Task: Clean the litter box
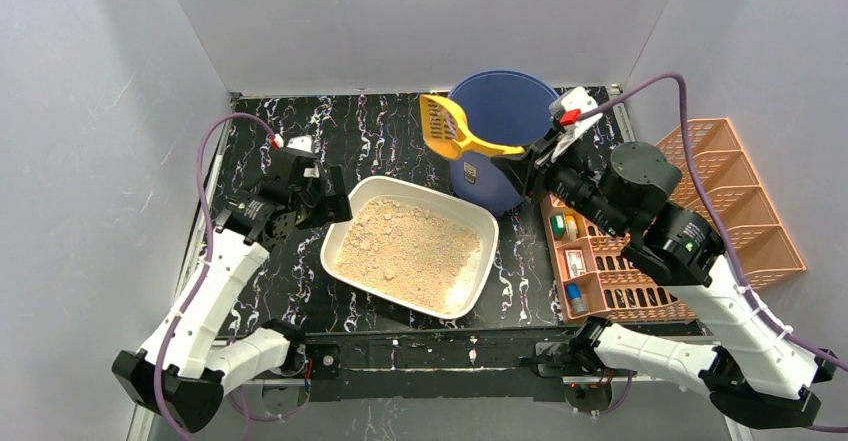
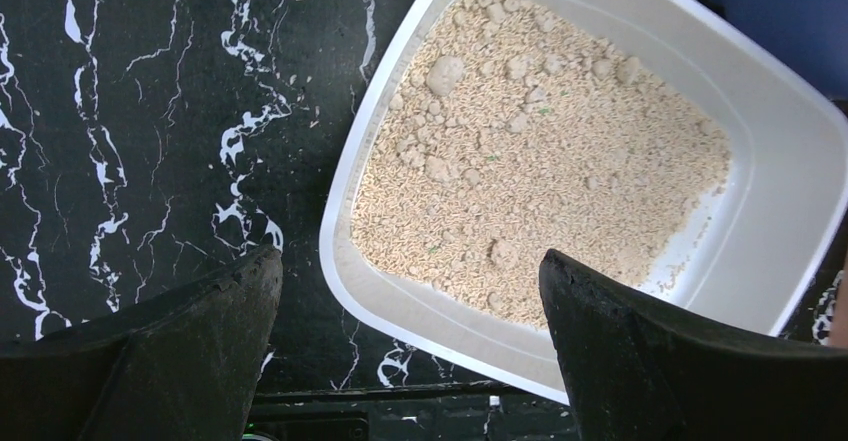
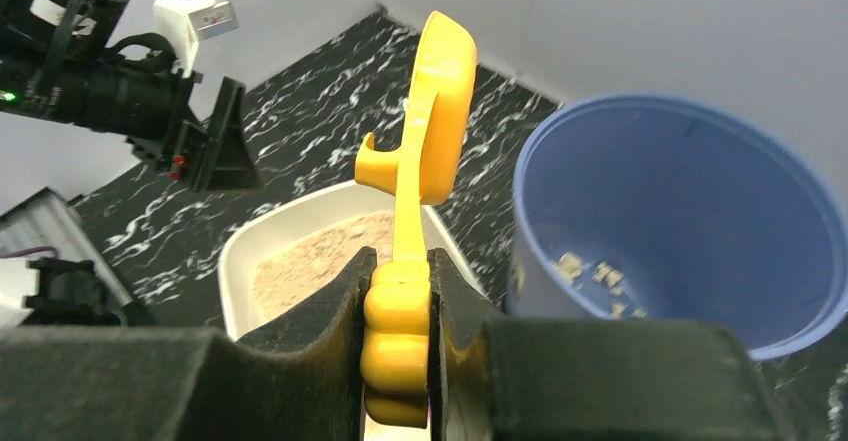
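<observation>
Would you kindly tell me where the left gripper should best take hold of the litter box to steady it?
Probably its left rim, approached from above. The litter box is shallow with a thin raised wall, so one finger can go inside and one outside. The open left gripper hovers right by that edge.

litter box mid-table, litter in it | bucket just behind its right corner, few clumps inside | scoop up in the air left of the bucket rim, handle in right gripper | lattice rack off to the right of both | left gripper over box's left corner
</observation>
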Robot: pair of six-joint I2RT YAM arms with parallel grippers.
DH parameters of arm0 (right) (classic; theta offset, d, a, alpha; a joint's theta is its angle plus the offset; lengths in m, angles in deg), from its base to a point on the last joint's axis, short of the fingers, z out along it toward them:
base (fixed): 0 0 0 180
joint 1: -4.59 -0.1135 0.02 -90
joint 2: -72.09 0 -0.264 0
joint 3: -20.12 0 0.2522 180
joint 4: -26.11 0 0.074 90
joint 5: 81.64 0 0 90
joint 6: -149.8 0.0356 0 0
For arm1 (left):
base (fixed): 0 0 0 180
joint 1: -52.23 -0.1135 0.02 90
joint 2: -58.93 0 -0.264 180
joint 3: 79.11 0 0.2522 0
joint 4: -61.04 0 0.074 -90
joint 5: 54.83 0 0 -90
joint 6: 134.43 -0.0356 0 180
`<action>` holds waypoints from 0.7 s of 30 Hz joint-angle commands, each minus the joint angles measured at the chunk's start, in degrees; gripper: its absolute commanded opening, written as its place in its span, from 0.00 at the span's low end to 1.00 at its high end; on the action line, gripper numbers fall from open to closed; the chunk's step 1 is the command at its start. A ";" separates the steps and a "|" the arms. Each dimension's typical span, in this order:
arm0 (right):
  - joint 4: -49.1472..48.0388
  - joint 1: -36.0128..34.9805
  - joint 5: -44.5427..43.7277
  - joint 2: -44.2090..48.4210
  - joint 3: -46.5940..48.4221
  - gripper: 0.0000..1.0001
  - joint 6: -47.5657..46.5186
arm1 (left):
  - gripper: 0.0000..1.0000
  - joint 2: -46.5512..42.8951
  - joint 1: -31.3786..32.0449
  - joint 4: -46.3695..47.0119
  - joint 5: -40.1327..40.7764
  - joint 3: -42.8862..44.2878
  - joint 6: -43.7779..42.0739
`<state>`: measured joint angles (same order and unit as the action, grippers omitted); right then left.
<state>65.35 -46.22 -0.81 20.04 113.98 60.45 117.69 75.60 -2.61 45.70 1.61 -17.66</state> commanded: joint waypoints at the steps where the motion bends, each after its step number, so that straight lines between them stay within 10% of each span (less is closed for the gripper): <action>1: 7.86 0.01 1.46 -0.68 3.33 0.01 12.97 | 0.98 0.67 0.00 1.28 2.60 -2.50 -0.41; 21: 19.71 -0.05 8.82 -2.14 -7.29 0.01 30.68 | 0.83 8.54 0.00 8.30 6.03 -16.34 2.77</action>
<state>83.95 -46.22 7.25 17.46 109.08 85.76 124.86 75.60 3.21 50.86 -12.86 -15.70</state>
